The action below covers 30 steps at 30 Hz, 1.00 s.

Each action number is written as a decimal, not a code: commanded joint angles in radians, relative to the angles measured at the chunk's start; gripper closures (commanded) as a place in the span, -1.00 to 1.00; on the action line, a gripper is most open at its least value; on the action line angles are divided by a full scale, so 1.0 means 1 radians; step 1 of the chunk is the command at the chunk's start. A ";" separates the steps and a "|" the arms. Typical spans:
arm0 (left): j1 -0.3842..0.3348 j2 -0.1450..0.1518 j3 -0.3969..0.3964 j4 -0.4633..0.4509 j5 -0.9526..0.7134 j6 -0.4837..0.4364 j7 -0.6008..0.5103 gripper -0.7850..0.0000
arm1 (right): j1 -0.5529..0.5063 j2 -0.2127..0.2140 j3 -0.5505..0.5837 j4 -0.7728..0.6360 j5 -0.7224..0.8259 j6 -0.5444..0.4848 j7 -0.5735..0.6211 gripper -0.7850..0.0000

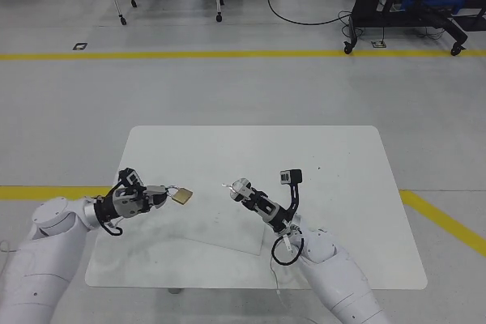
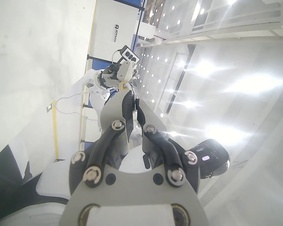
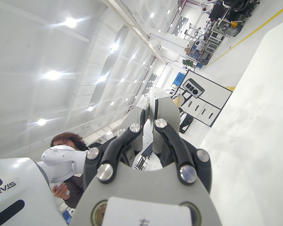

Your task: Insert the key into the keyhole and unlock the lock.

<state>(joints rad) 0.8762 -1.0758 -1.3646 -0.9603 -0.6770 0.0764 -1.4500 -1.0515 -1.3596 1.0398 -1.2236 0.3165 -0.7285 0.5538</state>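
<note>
The white surface (image 1: 340,162) lies under both arms. The left pincer (image 1: 165,193) is closed tight on the gold lock (image 1: 181,195), up off the surface. The right pincer (image 1: 236,188) pinches the small key (image 1: 226,187). The key points sideways at the lock, with a gap between them.

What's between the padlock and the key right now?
Nothing. In the top view the gap between the padlock and the key is bare; only the white table shows there.

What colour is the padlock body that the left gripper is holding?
Brass gold. The padlock shows best in the top view, held in the left gripper.
</note>
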 commanded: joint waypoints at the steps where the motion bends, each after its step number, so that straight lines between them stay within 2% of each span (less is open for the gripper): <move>1: -0.011 0.000 0.007 0.007 0.013 -0.020 -0.002 1.00 | 0.000 0.000 0.000 0.000 0.000 0.000 0.000 1.00; 5: -0.028 0.005 0.009 0.002 0.057 -0.072 0.014 1.00 | 0.000 0.000 0.000 0.000 0.000 0.000 0.000 1.00; 8: -0.027 0.013 0.022 -0.045 0.201 -0.157 0.092 1.00 | 0.000 0.000 0.000 0.000 0.000 0.000 0.000 1.00; 11: -0.006 0.021 0.046 -0.125 0.393 -0.251 0.219 1.00 | 0.000 0.000 0.000 0.000 0.000 0.000 0.000 1.00; 13: 0.019 0.026 0.074 -0.201 0.610 -0.339 0.368 1.00 | 0.000 0.000 0.000 0.000 0.000 0.000 0.000 1.00; 15: 0.056 0.025 0.118 -0.276 0.795 -0.380 0.494 1.00 | 0.000 0.000 0.000 0.000 0.000 0.000 0.000 1.00; 20: 0.084 0.018 0.200 -0.349 1.027 -0.355 0.617 1.00 | 0.000 0.000 0.000 0.000 0.000 0.000 0.000 1.00; 30: 0.085 0.012 0.240 -0.377 1.123 -0.313 0.662 1.00 | 0.000 0.000 0.000 0.000 0.000 0.000 0.000 1.00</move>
<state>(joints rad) 0.9589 -1.0640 -1.1254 -1.3335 0.4432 -0.2381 -0.7836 -1.0515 -1.3596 1.0398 -1.2236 0.3165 -0.7285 0.5538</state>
